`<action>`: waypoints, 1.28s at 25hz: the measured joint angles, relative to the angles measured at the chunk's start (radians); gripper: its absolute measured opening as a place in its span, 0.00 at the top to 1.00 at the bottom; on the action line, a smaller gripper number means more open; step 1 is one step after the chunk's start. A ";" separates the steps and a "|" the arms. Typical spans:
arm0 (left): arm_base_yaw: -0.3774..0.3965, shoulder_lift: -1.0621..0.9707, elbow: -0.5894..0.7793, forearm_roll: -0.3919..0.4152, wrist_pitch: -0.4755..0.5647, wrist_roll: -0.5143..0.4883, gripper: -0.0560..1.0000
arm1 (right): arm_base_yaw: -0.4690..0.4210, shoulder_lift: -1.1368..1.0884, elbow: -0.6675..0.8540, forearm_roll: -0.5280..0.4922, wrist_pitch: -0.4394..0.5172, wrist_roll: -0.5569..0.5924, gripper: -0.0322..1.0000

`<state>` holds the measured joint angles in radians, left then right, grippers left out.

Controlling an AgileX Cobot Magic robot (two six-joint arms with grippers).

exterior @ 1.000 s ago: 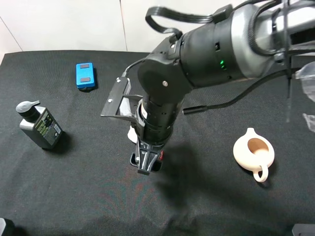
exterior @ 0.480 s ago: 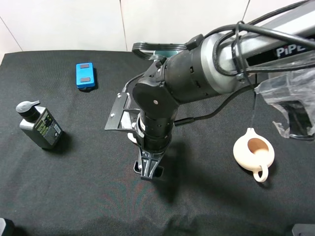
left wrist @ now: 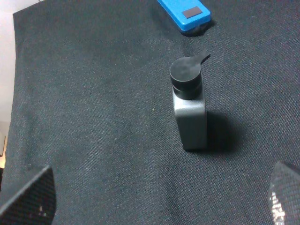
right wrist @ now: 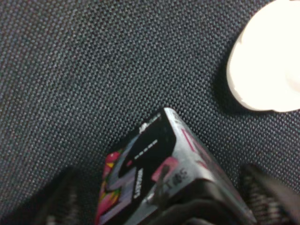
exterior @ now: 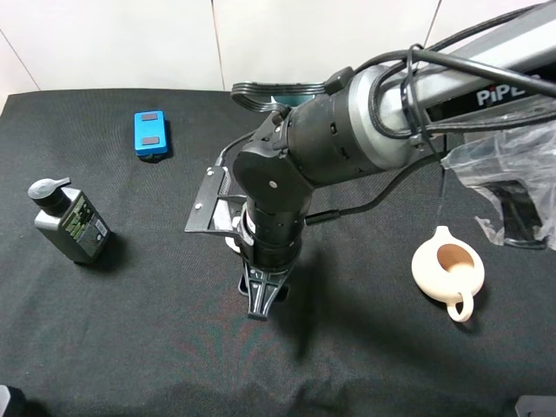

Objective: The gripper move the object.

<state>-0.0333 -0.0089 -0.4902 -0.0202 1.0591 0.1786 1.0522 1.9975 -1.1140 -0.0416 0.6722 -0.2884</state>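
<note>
At the scene's middle, the black right gripper (exterior: pixel 259 298) straddled the small black box with pink graphics (right wrist: pixel 154 173); clamped or not, I could not tell

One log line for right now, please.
phase: grasp approach | right gripper: down over object, jaws straddling it, grip unconfirmed | left gripper: open, empty, facing pump bottle

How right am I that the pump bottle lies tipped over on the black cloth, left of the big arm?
Not quite. The bottle is not tipped over: it stands upright, with its pump on top. The rest holds: it is on the black cloth, left of the big arm. The high view shows this, and the left wrist view confirms it.
</note>
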 joint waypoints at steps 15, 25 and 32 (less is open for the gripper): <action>0.000 0.000 0.000 0.000 0.000 0.000 0.04 | 0.000 0.000 0.000 -0.001 -0.001 0.000 0.56; 0.000 0.000 0.000 0.000 0.000 0.000 0.04 | 0.000 0.000 -0.047 -0.007 0.034 0.000 0.56; 0.000 0.000 0.000 0.000 0.000 0.000 0.04 | 0.000 -0.010 -0.152 -0.008 0.136 0.000 0.56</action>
<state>-0.0333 -0.0089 -0.4902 -0.0202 1.0591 0.1786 1.0522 1.9877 -1.2655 -0.0493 0.8080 -0.2884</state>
